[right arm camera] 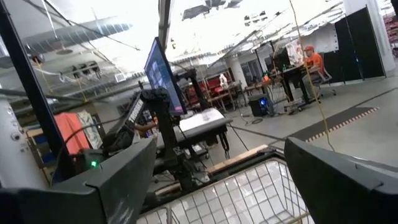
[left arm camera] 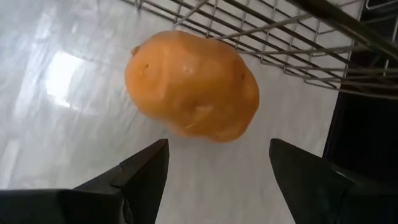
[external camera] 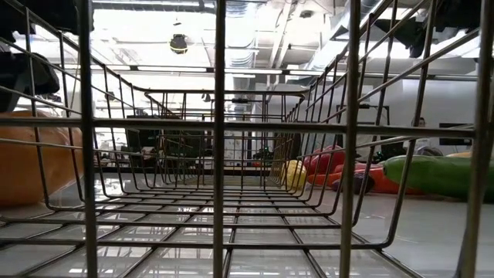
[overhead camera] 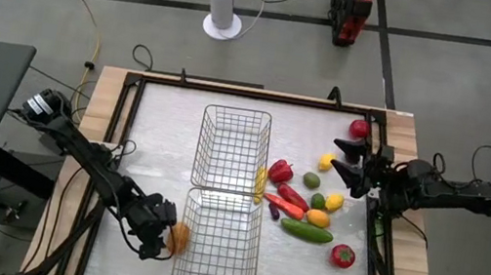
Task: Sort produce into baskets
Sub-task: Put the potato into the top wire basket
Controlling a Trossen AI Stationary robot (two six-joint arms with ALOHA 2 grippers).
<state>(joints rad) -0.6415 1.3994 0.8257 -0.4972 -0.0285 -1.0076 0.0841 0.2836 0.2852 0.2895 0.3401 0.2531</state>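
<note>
- Here the potato (left arm camera: 191, 85) lies on the worktop (overhead camera: 157, 133), just in front of the left end effector (left arm camera: 217, 168) and just beside the left wall of the near basket (overhead camera: 219, 247), outside of it.
- The fingers (left arm camera: 140, 174) of the left end effector stand a little apart, and the potato is beyond their tips, not between them; whether a tip touches it, I cannot tell.
- In the low view the potato (external camera: 35, 158) shows through the mesh, resting on the worktop next to the basket (external camera: 231, 232).
- The left arm comes from the left edge of the worktop, stretched diagonally toward the near side, with its end effector (overhead camera: 163, 233) low and pointing to the basket.
- The right end effector (overhead camera: 345, 161) has its fingers wide apart and holds nothing.
- It is at the far right part of the worktop, with the right arm reaching in from the right side, almost level.
- A red apple (overhead camera: 358, 129) lies just beyond it, a lemon (overhead camera: 326, 161) just beside it and a lime (overhead camera: 312, 180) near.
- The other produce lies right of the baskets: a red pepper (overhead camera: 281, 171), a cucumber (overhead camera: 306, 230), a banana (overhead camera: 260, 184) touching the basket side, and a red fruit (overhead camera: 342, 256) alone nearer the front.
- The far basket (overhead camera: 233, 147) stands end to end with the near one in the middle of the worktop; both hold nothing.
</note>
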